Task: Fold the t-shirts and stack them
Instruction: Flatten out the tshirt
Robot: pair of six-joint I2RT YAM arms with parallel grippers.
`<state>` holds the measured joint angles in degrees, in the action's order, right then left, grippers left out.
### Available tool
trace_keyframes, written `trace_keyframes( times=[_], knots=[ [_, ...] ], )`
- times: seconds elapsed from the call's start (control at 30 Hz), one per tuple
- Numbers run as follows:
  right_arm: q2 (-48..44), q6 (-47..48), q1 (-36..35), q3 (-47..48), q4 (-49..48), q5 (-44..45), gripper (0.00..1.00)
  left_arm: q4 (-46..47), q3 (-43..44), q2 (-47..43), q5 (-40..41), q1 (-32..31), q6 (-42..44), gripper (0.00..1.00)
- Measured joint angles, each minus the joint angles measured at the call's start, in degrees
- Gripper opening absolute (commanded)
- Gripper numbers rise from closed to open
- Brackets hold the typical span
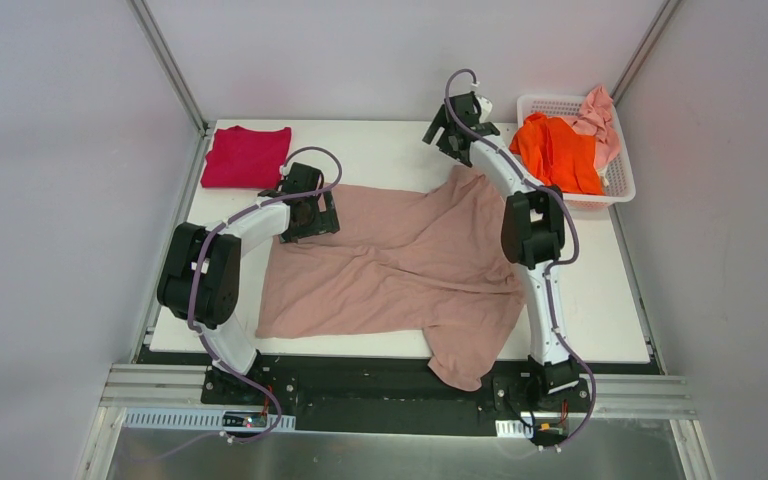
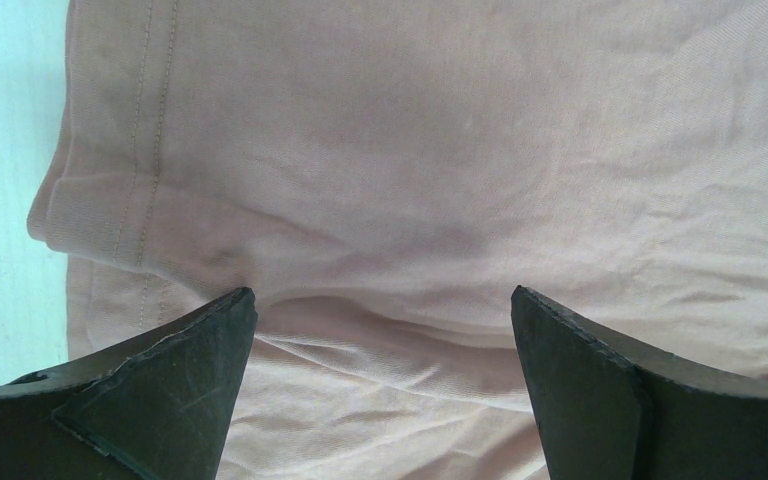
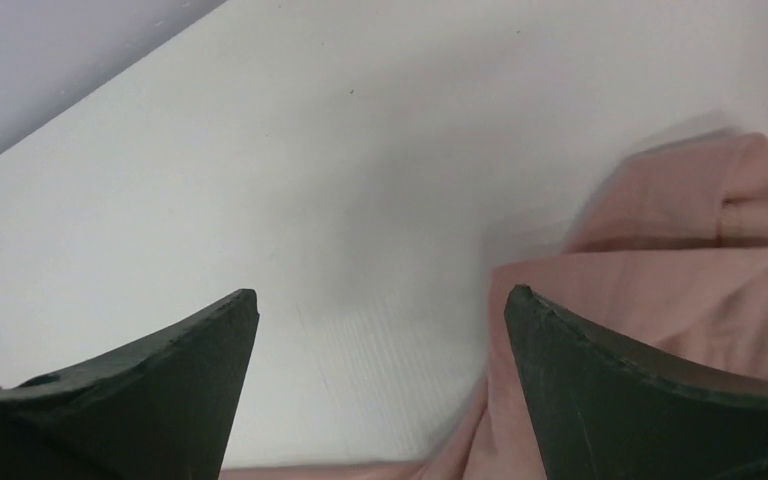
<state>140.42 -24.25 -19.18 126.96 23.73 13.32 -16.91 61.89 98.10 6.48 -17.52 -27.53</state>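
Top external: large dusty-pink beige cloth t-shirt (image 1: 400,265) lies crumpled and unfolded across the middle of the white worktop (image 1: 380,150), one end draping over the near edge. Left jaws parted, empty, directly above its far-left stitched hem (image 2: 145,150). Right jaws parted, empty, over bare worktop beyond the far tip; cloth sits just to their right. Judgement: right jaws are nearer for the next grasp.

White basket (image 1: 558,103) on table (image 1: 380,150)

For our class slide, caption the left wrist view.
Open left gripper above the dusty-pink beige cloth t-shirt, near its stitched hem.
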Motion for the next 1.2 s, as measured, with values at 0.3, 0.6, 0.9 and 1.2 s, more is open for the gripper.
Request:
trace_keyframes(
  times=[0.3,0.6,0.9,1.2],
  knots=[
    [-1.33,2.25,-1.05,-0.2,5.6,3.58,0.76,0.0,0.0,0.15,-0.02,0.0,0.0,0.98],
    [3.19,2.29,-1.11,1.62,9.38,7.23,0.58,0.0,0.02,0.15,-0.04,0.0,0.07,0.93],
    [3.72,1.99,-1.11,2.14,10.93,10.49,0.16,0.0,0.02,0.15,-0.04,0.0,0.07,0.89],
    [5.05,1.46,-1.11,3.91,11.1,12.11,0.01,0.0,0.24,0.17,-0.04,0.0,0.07,0.89]
  ],
)
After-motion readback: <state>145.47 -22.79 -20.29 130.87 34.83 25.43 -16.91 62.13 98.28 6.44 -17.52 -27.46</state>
